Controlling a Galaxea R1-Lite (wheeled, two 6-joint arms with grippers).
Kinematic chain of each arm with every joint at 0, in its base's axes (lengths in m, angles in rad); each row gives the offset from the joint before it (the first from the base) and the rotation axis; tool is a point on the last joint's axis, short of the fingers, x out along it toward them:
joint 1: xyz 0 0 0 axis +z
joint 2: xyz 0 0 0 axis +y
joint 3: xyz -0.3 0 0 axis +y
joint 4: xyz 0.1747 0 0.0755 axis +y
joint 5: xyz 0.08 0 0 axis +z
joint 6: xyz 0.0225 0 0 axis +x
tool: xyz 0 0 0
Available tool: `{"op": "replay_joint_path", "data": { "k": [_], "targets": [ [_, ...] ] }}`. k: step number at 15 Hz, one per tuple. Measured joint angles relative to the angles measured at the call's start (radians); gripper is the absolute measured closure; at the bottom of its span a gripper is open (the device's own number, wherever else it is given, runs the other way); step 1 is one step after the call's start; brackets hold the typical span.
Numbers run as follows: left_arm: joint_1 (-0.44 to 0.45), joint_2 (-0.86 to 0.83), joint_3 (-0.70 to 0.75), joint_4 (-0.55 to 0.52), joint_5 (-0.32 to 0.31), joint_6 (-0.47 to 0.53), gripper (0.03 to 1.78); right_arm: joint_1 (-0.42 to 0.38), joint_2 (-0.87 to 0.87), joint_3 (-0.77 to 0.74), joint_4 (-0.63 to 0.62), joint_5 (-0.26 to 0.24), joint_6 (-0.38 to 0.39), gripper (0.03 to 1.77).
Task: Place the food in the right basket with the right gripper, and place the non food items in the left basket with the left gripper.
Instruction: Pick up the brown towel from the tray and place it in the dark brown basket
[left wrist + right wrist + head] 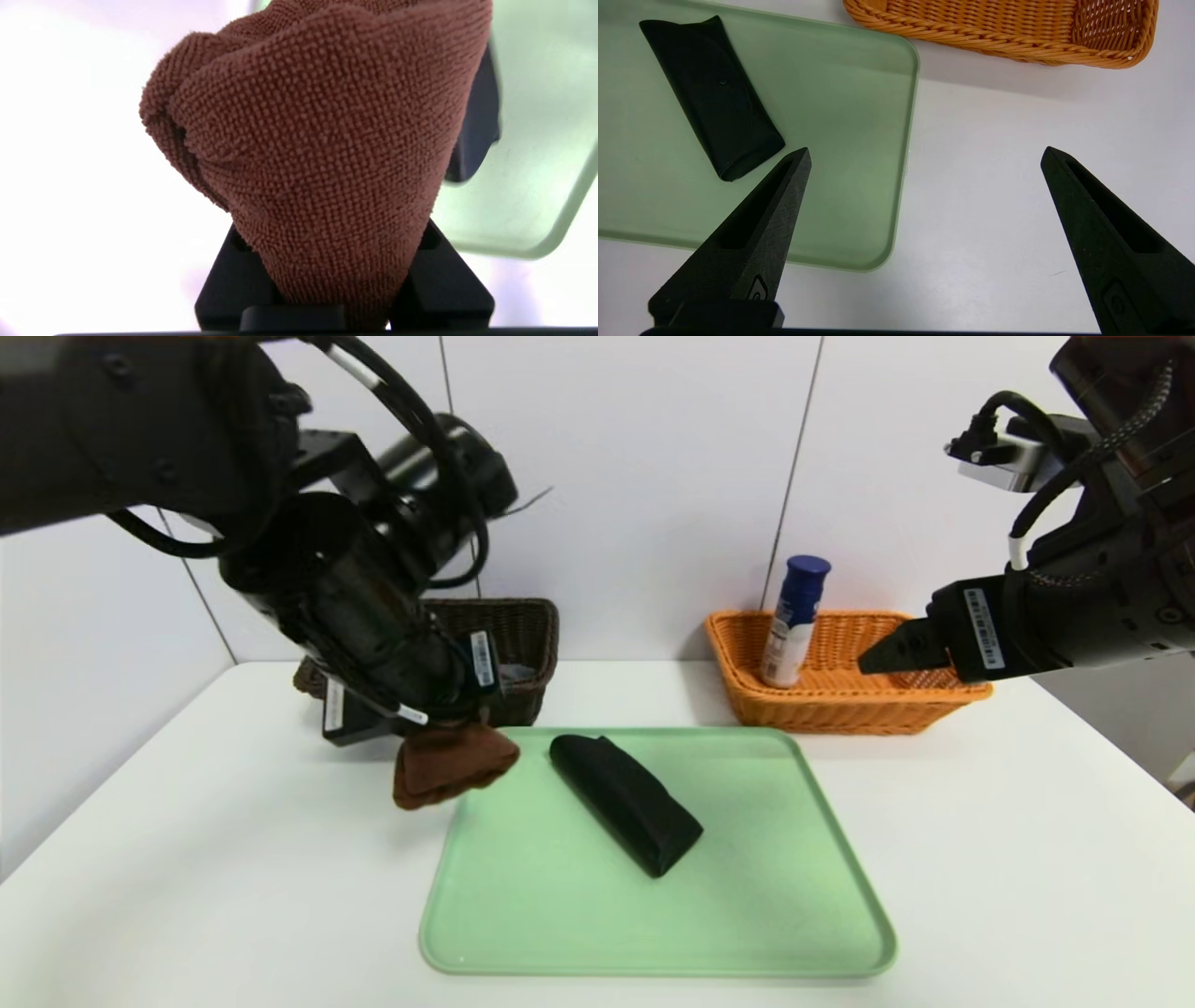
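Brown Cloth Hangs in the Left Claw Beside the Green Tray

The brown cloth (327, 154) is pinched between the fingers of the left gripper (462, 723), folded and hanging over the left far corner of the green tray (523, 915), in front of the dark basket (527, 649). In the left wrist view its loose folds spread out beyond the claw, which is clamped on its narrow end.

On the tray, near its far edge and toward the middle, lies the black cloth (625, 803), rolled and set at a slant. Behind the tray on the left stands the dark basket, partly covered by the left arm; something pale shows inside it, too hidden to name.

Behind the tray on the right is the orange basket (840, 714). The bottle (794, 621), blue above and white below, stands in its left part, leaning slightly. The right gripper (927, 149) hangs near that basket, its fingers wide apart with nothing between them. White table (233, 896) surrounds the tray.
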Motion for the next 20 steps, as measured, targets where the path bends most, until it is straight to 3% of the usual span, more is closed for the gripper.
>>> {"op": "replay_joint_path", "data": {
  "k": [4,9,20],
  "targets": [
    [0.117,-0.061,-0.013,-0.111,0.016,0.128,1.23,-0.001,-0.004,0.001,0.000,0.000,0.013,0.10],
    [0.288,-0.053,-0.014,-0.351,0.020,0.197,1.23,0.000,-0.005,0.008,0.000,-0.001,0.020,0.10],
    [0.414,0.199,-0.013,-0.660,0.071,0.269,1.23,0.001,-0.004,0.018,-0.011,-0.001,0.021,0.10]
  ]
}}
